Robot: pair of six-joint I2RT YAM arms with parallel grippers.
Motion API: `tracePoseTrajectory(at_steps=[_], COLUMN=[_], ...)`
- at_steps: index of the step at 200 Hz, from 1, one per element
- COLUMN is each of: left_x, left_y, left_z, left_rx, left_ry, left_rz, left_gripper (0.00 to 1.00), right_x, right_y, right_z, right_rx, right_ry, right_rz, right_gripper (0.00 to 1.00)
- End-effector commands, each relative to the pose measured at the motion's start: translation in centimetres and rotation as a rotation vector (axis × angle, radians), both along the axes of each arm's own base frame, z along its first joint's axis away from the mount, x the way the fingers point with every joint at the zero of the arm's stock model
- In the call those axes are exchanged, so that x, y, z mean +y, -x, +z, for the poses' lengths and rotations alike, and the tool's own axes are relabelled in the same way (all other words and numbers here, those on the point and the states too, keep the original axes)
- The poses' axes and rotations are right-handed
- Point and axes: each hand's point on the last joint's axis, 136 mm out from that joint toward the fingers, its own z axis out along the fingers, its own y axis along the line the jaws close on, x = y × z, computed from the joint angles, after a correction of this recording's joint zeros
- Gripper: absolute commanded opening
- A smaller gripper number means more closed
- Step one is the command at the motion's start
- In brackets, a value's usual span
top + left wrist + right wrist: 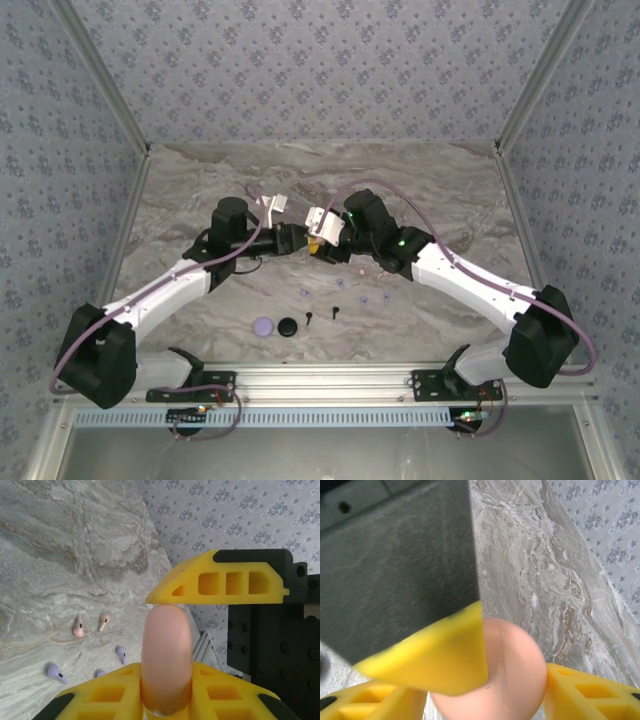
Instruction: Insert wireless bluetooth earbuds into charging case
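Note:
A closed pink charging case (pixel 166 650) hangs above the table where the two arms meet. My left gripper (pixel 167 682) is shut on it across its thin sides, yellow fingers (pixel 95 700) tight against it. My right gripper (pixel 487 695) straddles the same case (pixel 517 670) across its width. Its fingers (pixel 590 690) sit right at the case's edges, and I cannot tell if they still press. Two pink wireless bluetooth earbuds (pixel 78 628) lie loose on the marble below, with lavender earbuds (pixel 121 654) beside them. In the top view the left gripper (pixel 298 240) and right gripper (pixel 322 243) face each other.
A lavender round case (pixel 263 325) and a black round case (pixel 288 326) lie near the front of the table (pixel 200 180). Two black earbuds (pixel 311 318) rest just right of them. Patterned walls (pixel 320 60) close the table in at the back and sides.

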Motion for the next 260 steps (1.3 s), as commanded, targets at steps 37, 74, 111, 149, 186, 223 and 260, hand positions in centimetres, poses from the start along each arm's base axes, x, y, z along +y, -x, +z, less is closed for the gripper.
tracePoseTrajectory(at_steps=[37, 74, 111, 149, 186, 223, 260], left_x=[2.2, 4.4, 5.1, 3.3, 2.6, 2.1, 1.9], left_y=[-0.4, 0.7, 3.6, 6.5, 6.8, 7.2, 7.1], left_z=[4.0, 6.7, 8.9, 9.1, 9.1, 9.0, 8.9], left_rx=[-0.301, -0.601, -0.911, -1.099, -1.113, -1.117, -1.12], left_ry=[0.024, 0.047, 0.021, -0.029, -0.036, -0.031, -0.033], left_rz=[0.129, 0.228, 0.213, 0.086, 0.047, 0.018, 0.01], left_gripper=[0.0, 0.0, 0.0, 0.0, 0.0, 0.0, 0.0], right_x=[-3.7, -5.4, -4.7, -2.5, -1.3, -0.9, -0.8], right_y=[3.0, 4.1, 3.8, 3.5, 3.0, 2.6, 2.1], right_z=[4.0, 7.5, 8.3, 8.5, 8.9, 9.4, 9.8], right_rx=[0.17, 0.293, 0.341, 0.346, 0.324, 0.32, 0.308], right_ry=[-0.259, -0.501, -0.645, -0.641, -0.642, -0.653, -0.656], right_rz=[-0.003, -0.007, 0.002, 0.034, 0.05, 0.051, 0.04], right_gripper=[0.88, 0.92, 0.93, 0.93, 0.92, 0.92, 0.92])
